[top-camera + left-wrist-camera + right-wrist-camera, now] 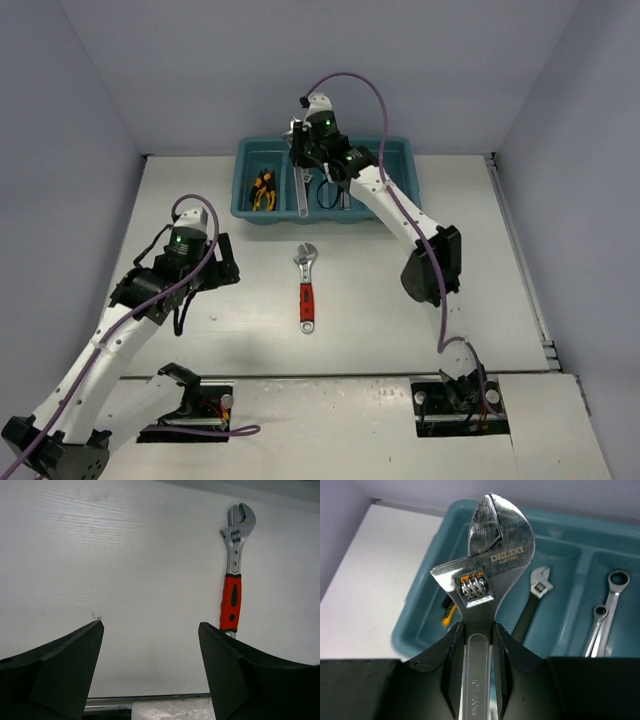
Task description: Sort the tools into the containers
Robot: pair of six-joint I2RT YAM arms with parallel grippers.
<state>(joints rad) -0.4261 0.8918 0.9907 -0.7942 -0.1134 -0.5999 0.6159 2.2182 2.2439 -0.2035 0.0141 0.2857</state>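
Note:
My right gripper (479, 630) is shut on the handle of a large silver adjustable wrench (490, 565), holding it above the teal tray (415, 630). From above, this wrench (302, 195) hangs from the right gripper (300, 160) over the tray's (370, 216) left-middle part. Yellow-handled pliers (263, 190) lie in the leftmost compartment. A black-handled adjustable wrench (532, 605) and silver spanners (607, 610) lie in other compartments. A red-handled adjustable wrench (306, 285) lies on the table in front of the tray. My left gripper (150, 630) is open and empty, left of the red-handled wrench (233, 580).
Grey walls enclose the white table at the back and on both sides. The tray stands against the back edge. A metal seam runs along the table's near edge, with the arm bases in front of it.

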